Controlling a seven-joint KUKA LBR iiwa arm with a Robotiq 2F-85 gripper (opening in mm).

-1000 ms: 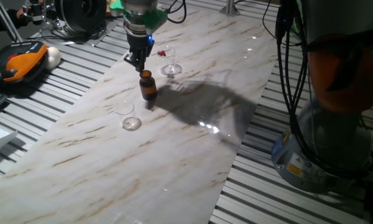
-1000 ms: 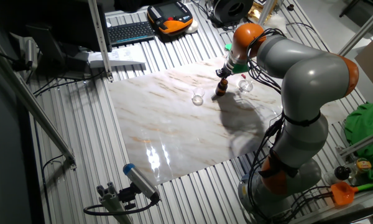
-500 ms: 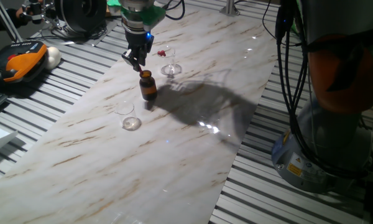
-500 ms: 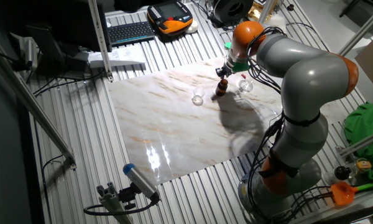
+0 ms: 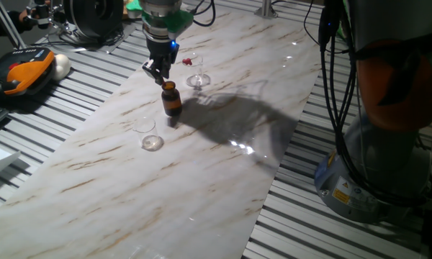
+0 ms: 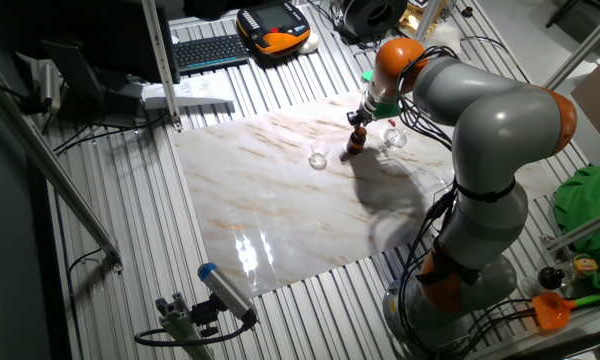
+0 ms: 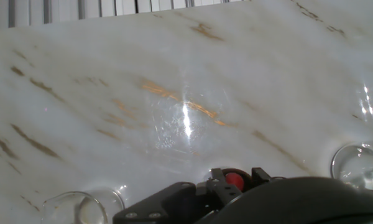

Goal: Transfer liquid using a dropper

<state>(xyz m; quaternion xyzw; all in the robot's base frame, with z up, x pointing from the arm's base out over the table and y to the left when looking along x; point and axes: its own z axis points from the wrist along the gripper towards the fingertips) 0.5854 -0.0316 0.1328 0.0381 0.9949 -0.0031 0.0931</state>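
A brown glass bottle [image 5: 172,98] [image 6: 355,143] stands upright on the marble slab [image 5: 223,165]. My gripper [image 5: 159,70] [image 6: 358,118] hangs just above and slightly left of the bottle's mouth. Its fingers are close together on a small dropper with a red bulb [image 7: 234,180], which shows between the dark fingers at the bottom of the hand view. The dropper's tip is hidden. A small empty glass [image 5: 150,137] [image 6: 319,154] [image 7: 81,208] sits in front of the bottle. A second clear glass [image 5: 197,74] [image 6: 394,137] [image 7: 354,165] stands behind it.
A small red item [image 5: 188,62] lies in the bowl of the far glass. An orange teach pendant [image 5: 18,72] and a keyboard [image 6: 210,50] lie on the slatted table beyond the slab. The arm's base and cables [image 5: 360,144] stand at the right.
The gripper rose a little and drifted left half a second ago, then came back down over the bottle. The bottle and both glasses have stayed put.
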